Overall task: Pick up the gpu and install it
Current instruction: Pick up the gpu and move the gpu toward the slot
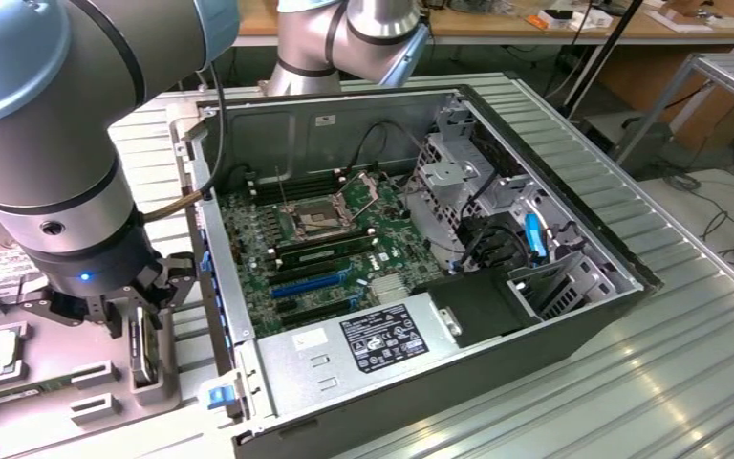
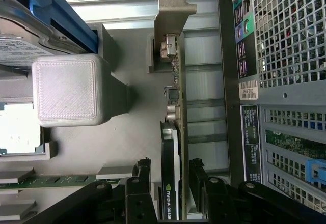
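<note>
The gpu [image 2: 175, 127] stands on edge in a grey holder [image 2: 137, 132], beside the open computer case. Its silver end bracket [image 2: 175, 2] points away from my wrist. My gripper [image 2: 170, 178] is open, with one black finger [image 2: 142, 175] on each side of the card's near end and a small gap showing on each side. In the exterior view, the gripper [image 1: 131, 330] hangs low over the gpu [image 1: 144, 354], at the exterior view's left of the case [image 1: 622, 277]. The card rests in the holder, not lifted.
Inside the case lie the motherboard [image 1: 329, 258] with blue slots [image 1: 310, 284] and a power supply [image 1: 380, 339]. A silver hard drive [image 2: 20, 51], a grey block [image 2: 66, 89] and a green memory stick [image 2: 56, 180] share the holder tray. The case's metal wall [image 2: 285, 81] runs close alongside the card.
</note>
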Motion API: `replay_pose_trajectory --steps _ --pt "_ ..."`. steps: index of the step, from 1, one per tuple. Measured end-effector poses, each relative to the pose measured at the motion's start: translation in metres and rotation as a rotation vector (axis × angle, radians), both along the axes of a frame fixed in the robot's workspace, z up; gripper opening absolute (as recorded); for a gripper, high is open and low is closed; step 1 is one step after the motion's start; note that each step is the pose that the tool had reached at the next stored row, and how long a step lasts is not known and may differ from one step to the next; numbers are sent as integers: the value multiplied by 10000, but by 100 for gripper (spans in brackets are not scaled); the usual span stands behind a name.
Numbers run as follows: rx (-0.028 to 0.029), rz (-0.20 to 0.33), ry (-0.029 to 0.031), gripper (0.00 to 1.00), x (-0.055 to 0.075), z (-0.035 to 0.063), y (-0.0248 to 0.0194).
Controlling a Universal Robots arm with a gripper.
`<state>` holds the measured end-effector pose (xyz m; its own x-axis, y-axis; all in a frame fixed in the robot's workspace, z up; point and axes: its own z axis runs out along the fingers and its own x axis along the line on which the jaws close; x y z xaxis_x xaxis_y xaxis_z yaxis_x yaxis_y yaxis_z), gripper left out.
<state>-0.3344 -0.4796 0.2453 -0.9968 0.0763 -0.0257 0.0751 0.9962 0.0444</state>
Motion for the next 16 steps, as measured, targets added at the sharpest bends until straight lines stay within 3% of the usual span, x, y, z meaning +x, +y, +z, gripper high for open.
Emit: replay_pose_trajectory --steps 4,6,10,12,16 --pt "0 0 0 44 0 0 0" --pt "0 0 0 35 0 0 0" --pt "0 0 0 35 0 0 0" --pt "-1 1 1 27 0 0 0" --pt "-1 0 1 27 0 0 0"
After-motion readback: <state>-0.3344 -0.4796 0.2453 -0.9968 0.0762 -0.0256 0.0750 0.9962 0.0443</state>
